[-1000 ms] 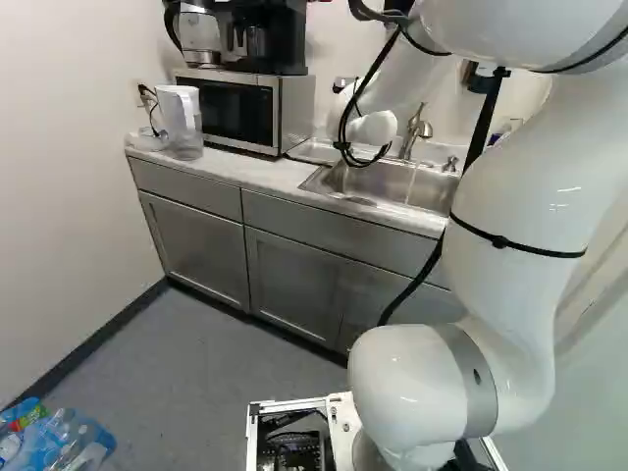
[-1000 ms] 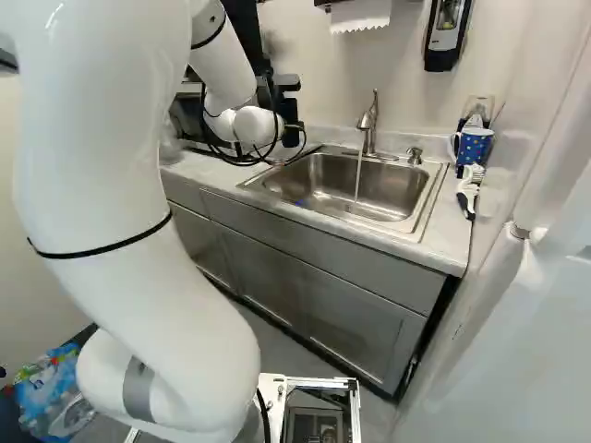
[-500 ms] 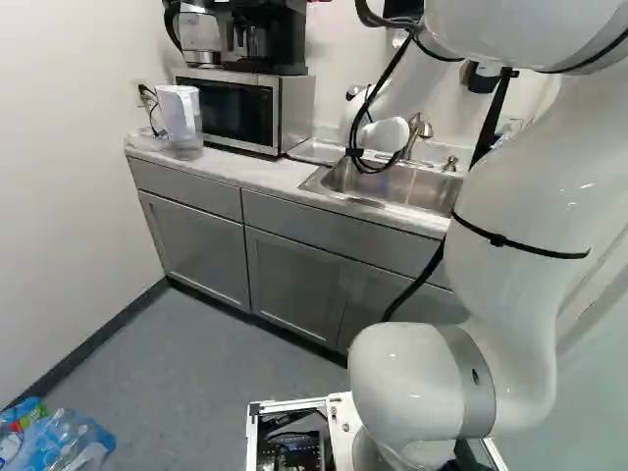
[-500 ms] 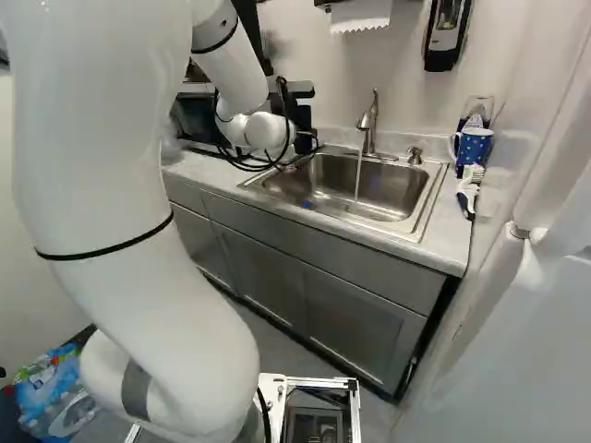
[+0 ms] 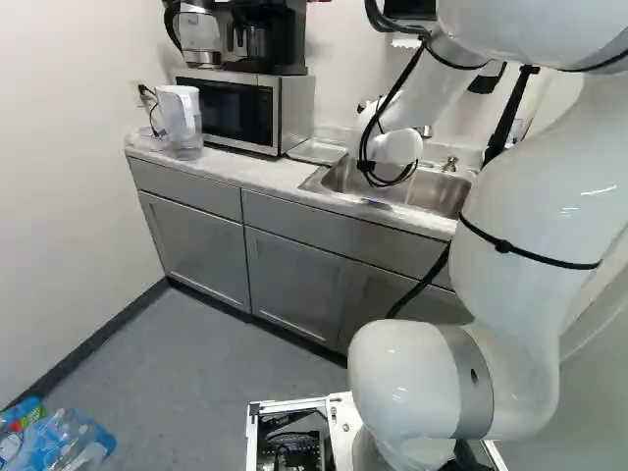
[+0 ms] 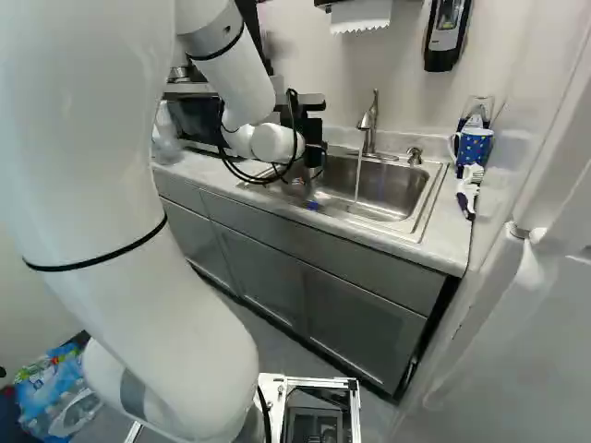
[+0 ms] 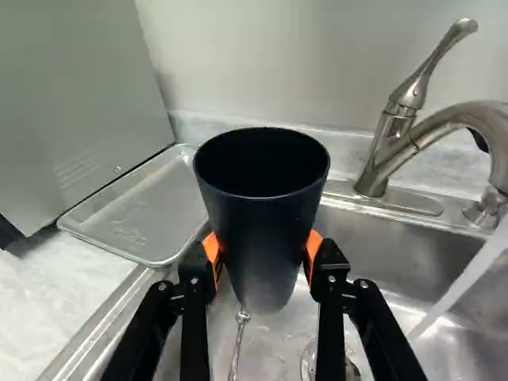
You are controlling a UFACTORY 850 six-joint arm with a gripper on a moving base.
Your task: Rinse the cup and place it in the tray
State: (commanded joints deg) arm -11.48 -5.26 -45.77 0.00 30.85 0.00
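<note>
A pale countertop tops grey cabinets. At its far left end in the left base view stands a clear-and-white water pitcher, and beside it a microwave. A shallow metal tray lies between the microwave and the inset steel sink, reaching the sink's rim. Beyond the sink, at the right of the right base view, stands a spotted blue mug, with a brush near it. The cabinets stand on a grey floor, where wrapped plastic bottles lie.
</note>
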